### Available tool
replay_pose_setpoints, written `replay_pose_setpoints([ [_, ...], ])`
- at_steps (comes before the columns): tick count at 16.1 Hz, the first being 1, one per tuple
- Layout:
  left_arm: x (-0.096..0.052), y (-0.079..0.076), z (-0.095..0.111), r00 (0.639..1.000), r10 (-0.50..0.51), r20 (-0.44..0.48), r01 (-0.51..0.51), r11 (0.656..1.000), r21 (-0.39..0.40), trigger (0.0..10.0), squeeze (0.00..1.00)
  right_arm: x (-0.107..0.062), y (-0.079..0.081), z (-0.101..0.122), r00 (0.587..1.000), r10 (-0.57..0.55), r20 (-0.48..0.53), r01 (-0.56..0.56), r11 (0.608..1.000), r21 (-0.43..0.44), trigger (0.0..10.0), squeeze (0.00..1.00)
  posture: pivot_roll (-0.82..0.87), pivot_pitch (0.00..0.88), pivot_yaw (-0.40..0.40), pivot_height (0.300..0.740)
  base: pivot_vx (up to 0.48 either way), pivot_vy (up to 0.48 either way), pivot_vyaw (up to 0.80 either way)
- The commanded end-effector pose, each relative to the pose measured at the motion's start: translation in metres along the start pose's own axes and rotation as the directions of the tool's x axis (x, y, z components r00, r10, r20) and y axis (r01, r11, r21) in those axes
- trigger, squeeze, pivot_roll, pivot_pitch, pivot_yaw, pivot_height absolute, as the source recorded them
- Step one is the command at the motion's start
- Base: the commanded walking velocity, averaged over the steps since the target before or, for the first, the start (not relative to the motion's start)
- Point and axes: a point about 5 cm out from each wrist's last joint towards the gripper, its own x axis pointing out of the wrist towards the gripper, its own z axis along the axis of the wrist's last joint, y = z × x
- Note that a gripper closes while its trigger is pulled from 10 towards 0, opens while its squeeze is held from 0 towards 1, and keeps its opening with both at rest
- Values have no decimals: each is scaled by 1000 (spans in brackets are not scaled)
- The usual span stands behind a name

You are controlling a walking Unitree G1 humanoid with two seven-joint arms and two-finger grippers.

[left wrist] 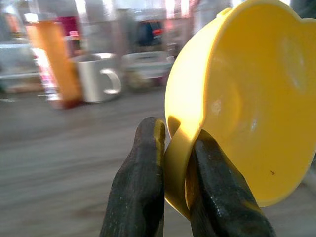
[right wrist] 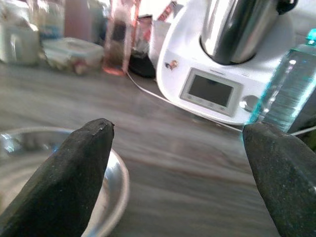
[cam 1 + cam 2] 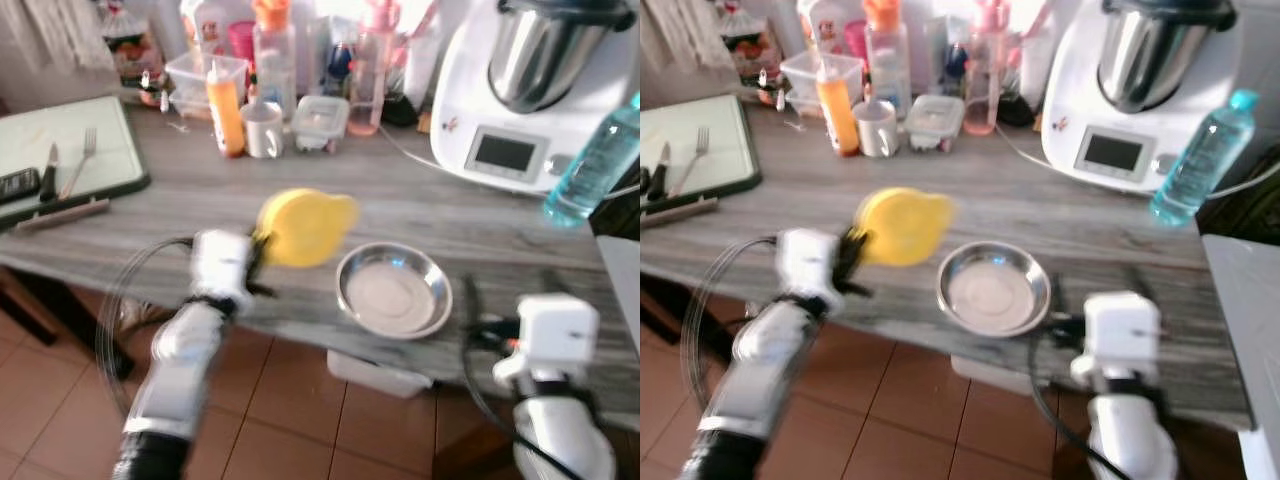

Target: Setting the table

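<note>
A yellow plastic bowl (image 3: pixel 305 226) hangs tilted above the grey wooden table (image 3: pixel 430 215), just left of a steel bowl (image 3: pixel 393 290) that rests near the front edge. My left gripper (image 1: pixel 174 148) is shut on the yellow bowl (image 1: pixel 247 103), pinching its rim between both fingers (image 1: pixel 140 182). My right gripper (image 2: pixel 180 133) stands open at the table's front right, beside the steel bowl (image 2: pixel 59 163), with nothing between its fingers (image 2: pixel 69 173).
At the back stand a white kitchen machine (image 3: pixel 540 90), a blue water bottle (image 3: pixel 592 160), an orange bottle (image 3: pixel 225 105), a white mug (image 3: pixel 263 130) and several containers. A tray (image 3: pixel 100 140) with a fork (image 3: pixel 80 160) lies far left. Tiled floor lies below.
</note>
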Motion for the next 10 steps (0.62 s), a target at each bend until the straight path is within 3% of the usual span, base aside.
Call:
replay_pose_setpoints([
  [1,5,-11,4,999,-35,20,35,999,-15,10000,0,-3,-4,-1,1000,-2,-16,2,1000,-22,10000,0,119,98,-13,740,296,0,0],
  [10,2,-11,1,999,-47,-1,47,999,-8,10000,0,-3,3,-3,999,33,-23,-33,999,-4,10000,0,130,98,-14,740,283,0,0],
])
